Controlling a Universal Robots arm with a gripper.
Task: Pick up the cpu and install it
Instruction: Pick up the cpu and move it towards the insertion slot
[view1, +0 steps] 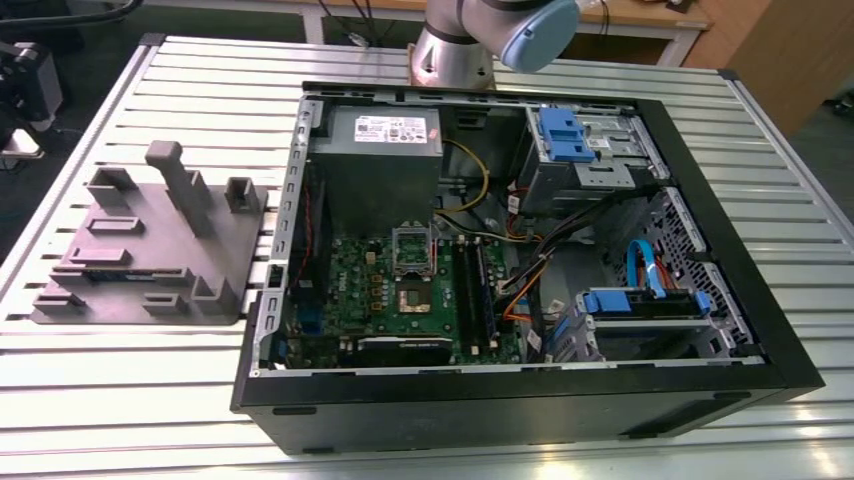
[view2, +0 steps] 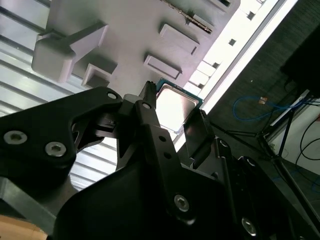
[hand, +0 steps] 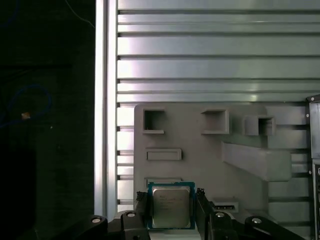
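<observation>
We've got the gripper (hand: 172, 199) with the cpu (hand: 171, 207) between its fingers (hand: 142, 205), jaws closed onto two edges, seemingly clear of the grey fixture (hand: 200, 150) below.

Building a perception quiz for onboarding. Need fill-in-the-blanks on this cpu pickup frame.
1. At the gripper, the cpu shows against a fixture coloured ___.
2. That fixture stands on the exterior view's ___ of the computer case.
3. The drive brackets inside the case are coloured ___.
Missing words: grey; left; blue.
</observation>
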